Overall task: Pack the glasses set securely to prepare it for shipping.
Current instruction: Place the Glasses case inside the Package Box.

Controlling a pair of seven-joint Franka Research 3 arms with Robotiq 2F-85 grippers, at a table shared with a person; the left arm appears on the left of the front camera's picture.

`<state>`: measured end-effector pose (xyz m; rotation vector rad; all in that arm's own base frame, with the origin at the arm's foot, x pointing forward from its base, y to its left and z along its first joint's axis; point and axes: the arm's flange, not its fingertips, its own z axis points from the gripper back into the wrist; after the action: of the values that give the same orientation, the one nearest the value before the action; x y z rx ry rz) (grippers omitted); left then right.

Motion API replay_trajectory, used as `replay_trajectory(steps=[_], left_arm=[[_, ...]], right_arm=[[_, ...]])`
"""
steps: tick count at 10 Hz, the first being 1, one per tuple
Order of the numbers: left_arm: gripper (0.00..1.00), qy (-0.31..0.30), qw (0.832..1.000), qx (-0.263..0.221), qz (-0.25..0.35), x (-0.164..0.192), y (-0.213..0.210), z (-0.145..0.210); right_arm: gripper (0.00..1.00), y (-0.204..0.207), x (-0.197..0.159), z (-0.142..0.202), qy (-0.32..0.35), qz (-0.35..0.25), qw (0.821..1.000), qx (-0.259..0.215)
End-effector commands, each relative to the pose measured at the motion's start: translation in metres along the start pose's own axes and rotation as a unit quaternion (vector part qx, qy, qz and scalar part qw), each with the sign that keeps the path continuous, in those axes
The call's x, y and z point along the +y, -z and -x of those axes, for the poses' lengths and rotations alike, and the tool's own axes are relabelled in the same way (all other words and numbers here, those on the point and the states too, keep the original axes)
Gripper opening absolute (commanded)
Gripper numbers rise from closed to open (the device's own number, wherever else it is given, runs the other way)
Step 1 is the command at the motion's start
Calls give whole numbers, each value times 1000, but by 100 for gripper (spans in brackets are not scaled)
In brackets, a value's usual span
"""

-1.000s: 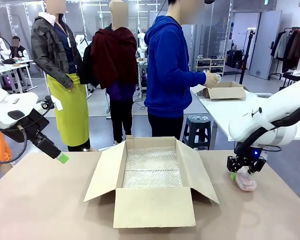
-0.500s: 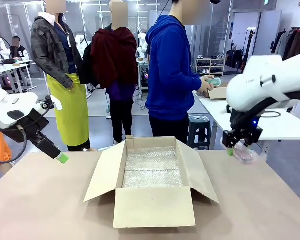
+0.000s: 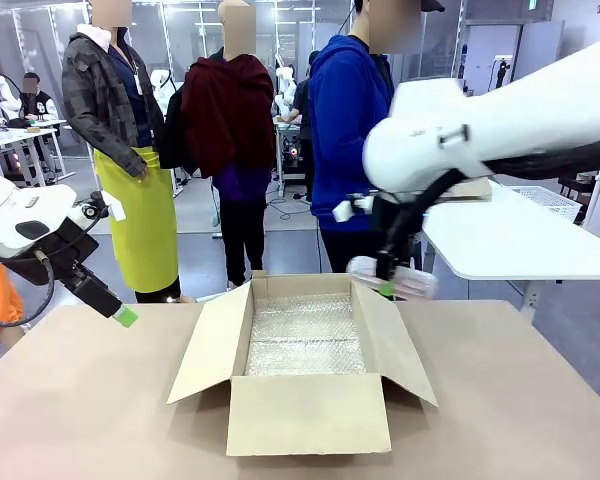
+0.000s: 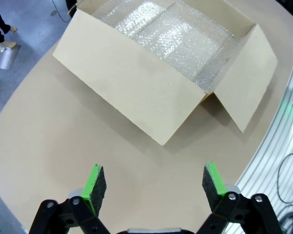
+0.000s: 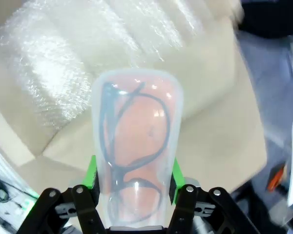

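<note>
One case is in the air: the pale pink case (image 5: 134, 141), spectacles showing through its shell, is pinched roughly across its middle by the right gripper (image 5: 133, 173). The green pads (image 5: 91, 171) press on its two long sides, and its two ends stick out past them. From the front it hangs above the far right corner of the cardboard box (image 3: 305, 415), over the top of the right flap (image 3: 395, 345) rather than over the middle of the bubble wrap (image 3: 305, 340).

That hold is my worry. The shell looks smooth, and with an overhang at each end I'd guess a quick swing or a brush against the box's rim could twist it in the pads or pull it free. Let go where it is now, and it would likely hit the sloping flap and slide out onto the table (image 3: 90, 420) instead of settling on the lining. A low pass could also knock the flap and shift the box.

The person (image 3: 345, 130) stands at the table's far edge, close behind the arm, so there is little room that way. Toward the near edge and the right edge the table is bare. The left gripper (image 4: 154, 183) hangs near the left edge, fingers spread wide on nothing, well apart from the box.
</note>
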<state>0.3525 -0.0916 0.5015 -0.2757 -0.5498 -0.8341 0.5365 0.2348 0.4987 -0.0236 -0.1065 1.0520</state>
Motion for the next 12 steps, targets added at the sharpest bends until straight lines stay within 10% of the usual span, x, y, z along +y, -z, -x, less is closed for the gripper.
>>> replay_trajectory(steps=[1, 5, 12], left_arm=[[100, 2, 1000, -4, 4, 1, -2, 1], [100, 2, 1000, -4, 4, 1, -2, 1], [100, 2, 1000, -4, 4, 1, -2, 1]], right_arm=[[50, 6, -15, -63, -136, 8, 990, 23], [50, 68, -19, -149, -171, -4, 985, 23], [50, 127, -8, -159, -184, -9, 982, 37]])
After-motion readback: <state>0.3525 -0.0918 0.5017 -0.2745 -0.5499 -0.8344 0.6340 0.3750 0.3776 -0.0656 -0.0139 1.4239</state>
